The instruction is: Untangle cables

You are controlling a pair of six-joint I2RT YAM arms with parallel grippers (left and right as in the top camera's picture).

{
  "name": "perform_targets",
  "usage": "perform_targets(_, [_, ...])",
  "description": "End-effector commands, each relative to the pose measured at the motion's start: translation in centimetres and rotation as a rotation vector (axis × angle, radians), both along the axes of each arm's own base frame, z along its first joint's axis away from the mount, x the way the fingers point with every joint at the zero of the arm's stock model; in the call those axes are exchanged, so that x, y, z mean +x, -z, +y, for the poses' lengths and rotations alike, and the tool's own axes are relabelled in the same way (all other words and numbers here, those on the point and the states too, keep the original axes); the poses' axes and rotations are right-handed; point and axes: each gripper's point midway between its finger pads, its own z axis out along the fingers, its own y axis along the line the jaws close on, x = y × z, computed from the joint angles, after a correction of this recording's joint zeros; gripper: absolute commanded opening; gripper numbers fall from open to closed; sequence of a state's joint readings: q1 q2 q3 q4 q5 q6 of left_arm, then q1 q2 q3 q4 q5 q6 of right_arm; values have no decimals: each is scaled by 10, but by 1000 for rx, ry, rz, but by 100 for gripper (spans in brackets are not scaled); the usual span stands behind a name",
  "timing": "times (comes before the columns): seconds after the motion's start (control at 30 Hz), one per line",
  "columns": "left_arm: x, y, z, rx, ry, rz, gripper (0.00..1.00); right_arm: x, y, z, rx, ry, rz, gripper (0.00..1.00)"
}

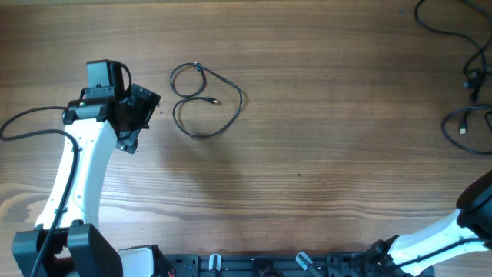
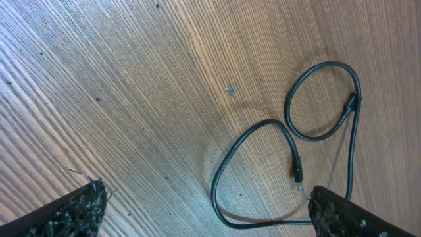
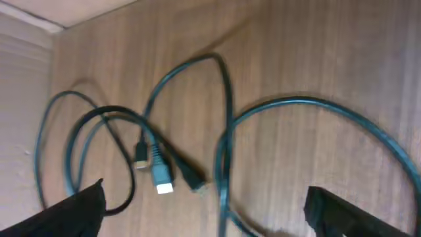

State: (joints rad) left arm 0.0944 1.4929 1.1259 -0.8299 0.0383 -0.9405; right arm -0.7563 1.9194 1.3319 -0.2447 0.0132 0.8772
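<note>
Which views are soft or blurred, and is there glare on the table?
Overhead: sharp, even light, the looped cable crisp, no glare. Left wrist: sharp wood grain, a mild bright patch on the table at the left. Right wrist: blurred throughout, the tangled cables smeared and teal-tinted.

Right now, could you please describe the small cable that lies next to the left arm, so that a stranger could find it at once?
Start at the white left arm on the wooden table. Just beside the left gripper lies a thin black cable, alone and curled in two loops with one small plug inside the larger loop and the other on the smaller loop's edge. The other cables lie piled at the table's far right edge.
</note>
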Motion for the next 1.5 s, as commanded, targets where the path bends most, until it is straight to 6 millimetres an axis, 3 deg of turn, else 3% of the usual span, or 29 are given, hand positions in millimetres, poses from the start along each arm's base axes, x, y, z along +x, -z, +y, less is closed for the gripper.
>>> perform_targets(0.0, [2,-9,3,20,9,-27,100,16,-34,9,-9,-82,-106,100])
perform_targets(0.17, [2,-9,3,20,9,-27,100,27,-100,26,-94,-214,-215,100])
perform_targets(0.33, [2,-10,3,21,9,-28,100,36,-162,64,-175,-384,-312,100])
perform_targets(0.5, [2,-9,3,21,9,-27,100,58,-195,126,-205,-599,-389,100])
perform_targets(0.53, [2,-10,3,21,9,-28,100,73,-197,161,-230,-706,-386,100])
perform_targets(0.7, [2,-9,3,20,9,-27,100,106,-193,256,-301,-937,-350,100])
perform_targets(0.77, [2,-9,3,20,9,-26,100,115,-193,303,-350,-1029,-332,100])
perform_targets(0.93, [2,-9,3,21,9,-27,100,121,-186,403,-429,-1263,-311,100])
perform_targets(1.07, [2,-9,3,21,9,-27,100,121,-172,470,-431,-1471,-264,100])
perform_targets(1.27, [2,-9,3,21,9,-27,100,114,-149,541,-404,-1811,-140,100])
perform_targets(1.47, [2,-9,3,21,9,-27,100,90,-105,608,-325,-2179,-115,100])
